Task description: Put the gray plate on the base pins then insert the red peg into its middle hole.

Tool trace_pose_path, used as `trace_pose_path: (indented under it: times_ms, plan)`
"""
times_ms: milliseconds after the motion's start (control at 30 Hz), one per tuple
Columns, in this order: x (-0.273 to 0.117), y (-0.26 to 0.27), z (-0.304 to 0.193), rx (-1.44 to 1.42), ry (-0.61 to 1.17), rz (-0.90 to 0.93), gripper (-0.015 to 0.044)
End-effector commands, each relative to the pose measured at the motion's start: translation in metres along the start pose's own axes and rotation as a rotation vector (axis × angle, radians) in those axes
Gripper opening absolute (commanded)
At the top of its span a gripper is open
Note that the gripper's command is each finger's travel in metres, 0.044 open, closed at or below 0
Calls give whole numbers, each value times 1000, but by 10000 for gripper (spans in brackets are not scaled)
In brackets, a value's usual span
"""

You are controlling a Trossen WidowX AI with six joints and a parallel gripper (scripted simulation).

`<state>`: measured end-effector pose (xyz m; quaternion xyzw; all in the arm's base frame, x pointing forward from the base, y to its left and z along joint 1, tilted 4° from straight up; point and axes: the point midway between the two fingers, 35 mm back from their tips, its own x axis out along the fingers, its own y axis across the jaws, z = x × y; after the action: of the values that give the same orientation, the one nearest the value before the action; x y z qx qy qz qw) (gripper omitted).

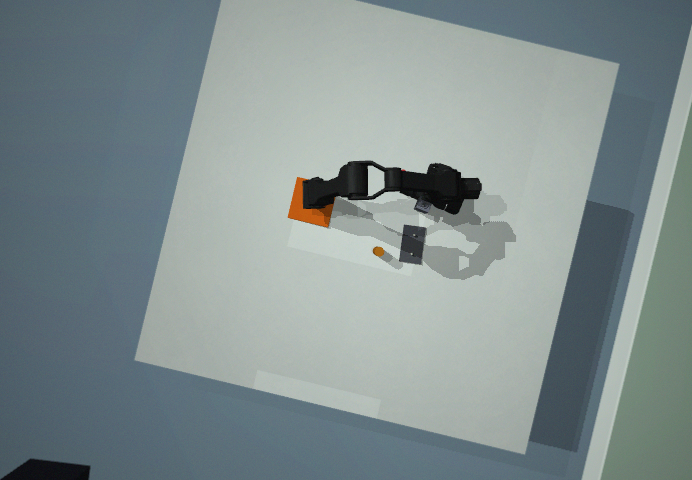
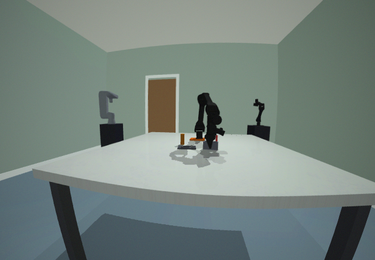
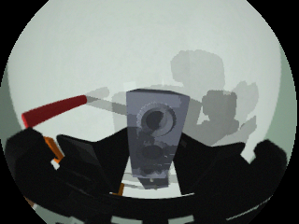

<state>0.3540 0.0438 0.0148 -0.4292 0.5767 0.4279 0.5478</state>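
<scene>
The gray plate [image 3: 156,112] [image 2: 213,145] [image 1: 421,206], with round holes in its face, stands on edge on the table between my fingers. My gripper [image 3: 151,127] [image 2: 208,141] points down and is shut on the plate's sides. The red peg [image 3: 52,108] [image 2: 216,137] is just beside the plate, to the left in the wrist view. The dark base [image 1: 413,244] [image 2: 186,147] with two small pins lies flat on the table a short way from the plate, apart from it.
An orange cylinder [image 1: 378,251] [image 2: 181,138] stands upright next to the base. The arm's orange mounting pad [image 1: 300,208] [image 2: 194,139] sits behind. Two other robots on dark pedestals [image 2: 111,134] [image 2: 258,130] stand beyond the table.
</scene>
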Motion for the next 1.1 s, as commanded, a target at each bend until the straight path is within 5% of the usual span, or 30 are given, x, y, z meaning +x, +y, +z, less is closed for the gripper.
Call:
trace_pose_path:
  times_ms: [0, 1067]
  plan:
    - [-1, -5, 1, -15, 6, -24, 0]
    - [-91, -9, 9, -2, 1, -5, 0]
